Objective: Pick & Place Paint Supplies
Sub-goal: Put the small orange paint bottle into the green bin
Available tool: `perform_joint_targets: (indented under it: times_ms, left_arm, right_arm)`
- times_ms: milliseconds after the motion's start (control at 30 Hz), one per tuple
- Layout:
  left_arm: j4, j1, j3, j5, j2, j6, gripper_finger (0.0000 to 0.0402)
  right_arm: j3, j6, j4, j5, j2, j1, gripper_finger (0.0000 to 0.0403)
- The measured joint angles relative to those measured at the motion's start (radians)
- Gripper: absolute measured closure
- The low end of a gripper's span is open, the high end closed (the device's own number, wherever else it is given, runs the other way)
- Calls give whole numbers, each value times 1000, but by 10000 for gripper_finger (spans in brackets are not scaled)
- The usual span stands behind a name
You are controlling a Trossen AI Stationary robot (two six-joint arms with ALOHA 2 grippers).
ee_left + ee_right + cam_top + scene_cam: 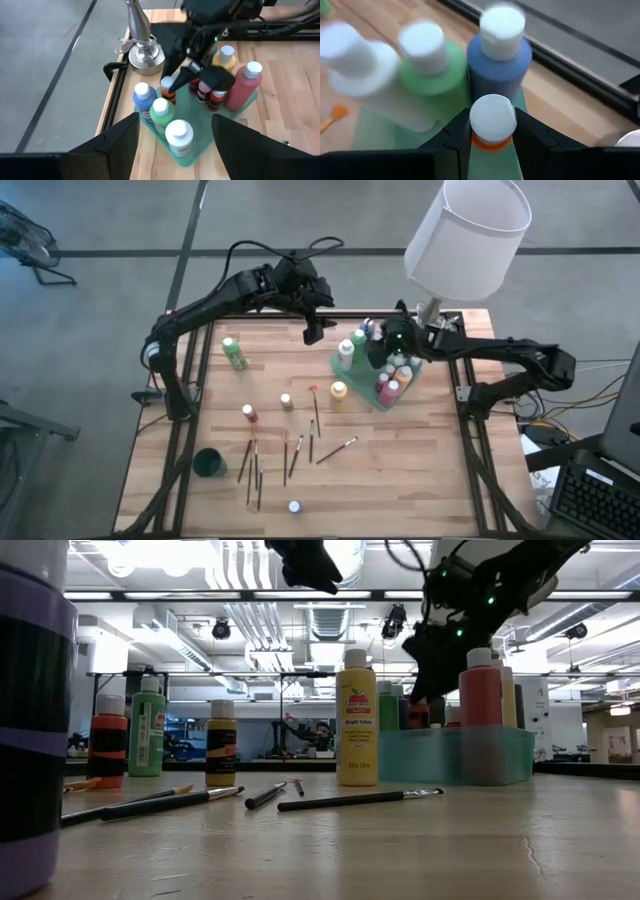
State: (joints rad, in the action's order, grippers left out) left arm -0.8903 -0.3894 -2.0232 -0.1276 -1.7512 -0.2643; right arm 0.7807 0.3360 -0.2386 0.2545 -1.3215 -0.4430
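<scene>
R claw [492,142] is clamped on an orange bottle [492,122], white cap up, fingers either side of its neck. Bottle sits over the green tray [352,375], just beside the blue bottle [499,60] and green bottle [432,67]. L claw [312,332] hangs part open w/ nothing in it, above the counter [420,470] near the far edge, apart from the tray. Brushes [300,452] lie loose mid-counter.

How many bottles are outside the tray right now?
5: green bottle back left, yellow bottle beside the tray, ochre bottle and red bottle mid-table, purple bottle at the front edge.
</scene>
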Motion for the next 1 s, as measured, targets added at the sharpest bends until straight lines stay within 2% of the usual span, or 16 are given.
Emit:
perform_joint_targets:
  times_ms: [200, 567, 1000]
  left_arm:
    - [-4, -3, 0, 0, 0, -1, 149]
    - [-4, -6, 0, 0, 0, -3, 149]
    - [-4, -7, 0, 0, 0, -4, 149]
  right_arm:
    - [0, 1, 14, -17, -64, -10, 294]
    - [0, -13, 45, 14, -133, -21, 294]
    - [-3, -7, 88, 38, -160, -27, 293]
